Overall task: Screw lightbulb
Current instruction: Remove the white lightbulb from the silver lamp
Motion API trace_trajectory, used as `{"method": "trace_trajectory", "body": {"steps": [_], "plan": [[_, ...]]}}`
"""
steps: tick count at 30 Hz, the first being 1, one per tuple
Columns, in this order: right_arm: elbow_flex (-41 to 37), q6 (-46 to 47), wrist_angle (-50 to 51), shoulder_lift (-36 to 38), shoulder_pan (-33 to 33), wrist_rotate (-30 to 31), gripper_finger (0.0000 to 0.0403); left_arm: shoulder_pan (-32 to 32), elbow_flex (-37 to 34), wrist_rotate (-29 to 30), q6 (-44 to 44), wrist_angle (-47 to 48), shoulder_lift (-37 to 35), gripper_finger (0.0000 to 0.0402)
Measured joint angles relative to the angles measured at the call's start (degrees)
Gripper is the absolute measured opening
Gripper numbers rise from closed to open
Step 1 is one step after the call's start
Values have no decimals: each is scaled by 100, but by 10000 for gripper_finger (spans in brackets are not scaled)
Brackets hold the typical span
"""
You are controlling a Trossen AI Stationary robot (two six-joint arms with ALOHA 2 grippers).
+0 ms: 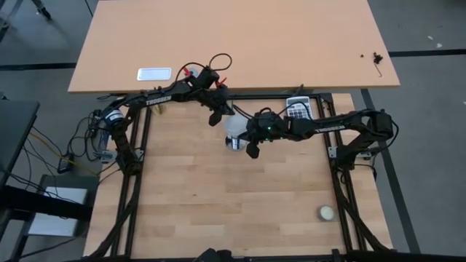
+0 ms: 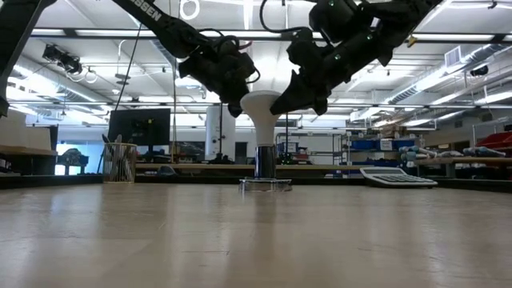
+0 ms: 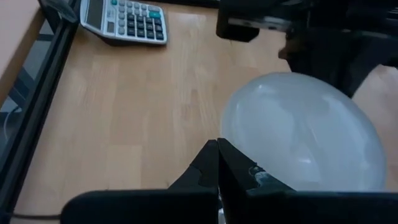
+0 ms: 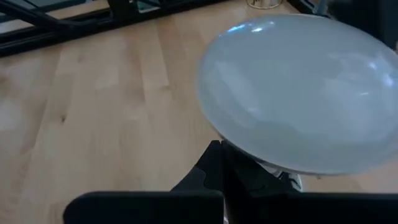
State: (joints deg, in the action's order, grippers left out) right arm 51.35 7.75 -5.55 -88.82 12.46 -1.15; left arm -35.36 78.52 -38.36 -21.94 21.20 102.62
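- High view: the left gripper (image 1: 220, 115) and the right gripper (image 1: 251, 143) meet at mid-table over the bulb (image 1: 234, 131), which lies between them. The calculator (image 1: 298, 108) sits near the right arm's far side, close to the frame rail; the small ball (image 1: 325, 212) is well apart, near the table's front right corner. Bare table (image 1: 218, 211) lies open on the near side of both grippers.
- Low view: the bulb (image 2: 261, 108) stands upright, dome up, its metal base (image 2: 265, 162) down in the socket disc (image 2: 265, 185). Both grippers flank the dome, likely placed there to steady or turn it. A pen cup (image 2: 119, 162) stands far off to one side.
- Left wrist view: the left gripper (image 3: 218, 163) has its fingers clenched together, empty, tips just beside the dome (image 3: 305, 130).
- Right wrist view: the right gripper (image 4: 222, 163) is likewise clenched on nothing, tips under the dome's (image 4: 298, 87) edge; whether they touch it cannot be told.
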Motion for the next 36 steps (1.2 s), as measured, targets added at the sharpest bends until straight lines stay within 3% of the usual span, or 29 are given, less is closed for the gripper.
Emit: {"method": "trace_trajectory", "body": {"steps": [14, 26, 36], "plan": [[0, -117, 583, 42, 420, 71, 7, 21, -11, 3, -35, 225, -159, 0], [0, -243, 1200, 820, 367, 37, 9, -48, -11, 82, -36, 33, -165, 0], [2, -216, 294, 697, -205, -414, 9, -51, -9, 277, 52, -250, -98, 0]]}}
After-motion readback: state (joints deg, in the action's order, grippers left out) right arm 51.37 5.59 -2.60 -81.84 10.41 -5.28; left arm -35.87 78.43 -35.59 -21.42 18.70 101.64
